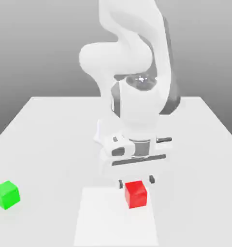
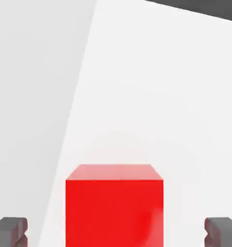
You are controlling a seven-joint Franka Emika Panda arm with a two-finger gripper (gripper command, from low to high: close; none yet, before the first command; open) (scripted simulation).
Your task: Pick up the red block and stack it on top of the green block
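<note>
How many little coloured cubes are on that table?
2. The red block sits just under the robot's hand, between its open fingers. The green block sits alone, far toward the exterior view's left.

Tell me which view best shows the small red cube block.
The hand view: the small red cube block sits large and central between the open gripper fingertips. The exterior view shows it whole but smaller, under the arm.
</note>
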